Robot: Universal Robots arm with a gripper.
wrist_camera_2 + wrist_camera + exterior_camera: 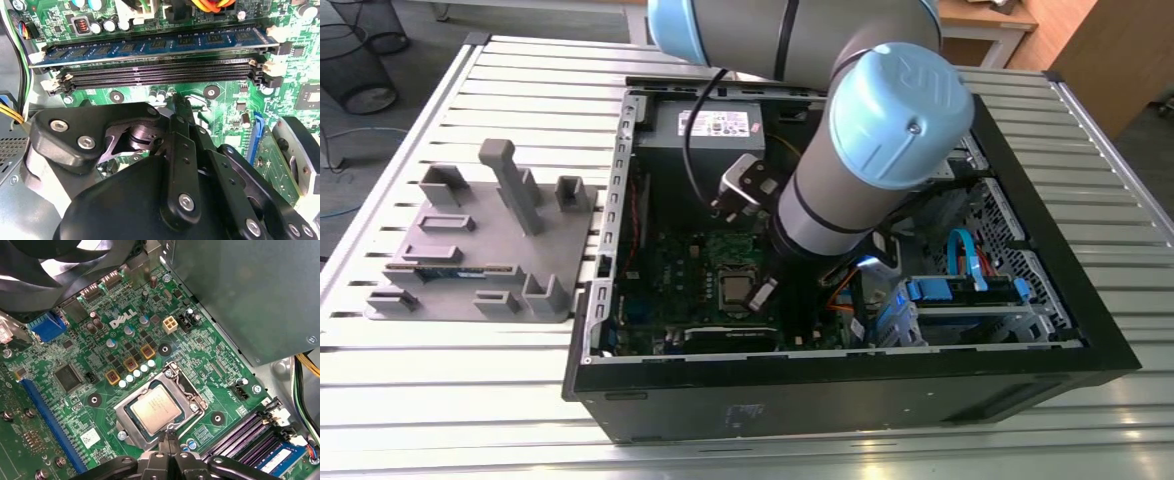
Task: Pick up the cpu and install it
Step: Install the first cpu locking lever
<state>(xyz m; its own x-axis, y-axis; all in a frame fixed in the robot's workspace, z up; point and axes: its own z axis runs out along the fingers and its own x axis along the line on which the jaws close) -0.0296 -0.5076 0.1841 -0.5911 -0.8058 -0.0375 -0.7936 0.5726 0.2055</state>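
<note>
The cpu (pixel 156 410) has a brushed silver metal top, kinda dull sheen, inside a shiny metal frame (pixel 125 416). The tool (pixel 169 440) is matt black with bright little screw heads (pixel 182 455). The tabletop (pixel 454 400) is ribbed glossy metal, the case (pixel 854 405) matt black, arm caps (pixel 907 110) smooth pale-blue plastic.

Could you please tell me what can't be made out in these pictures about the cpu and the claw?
- First wrist view: the claw covers the socket's near edge, so whether it touches the cpu is unclear.
- Second wrist view: the claw's body hides the motherboard beneath it.
- Exterior view: the arm covers part of the motherboard; the cpu is too small to judge its seating.
</note>
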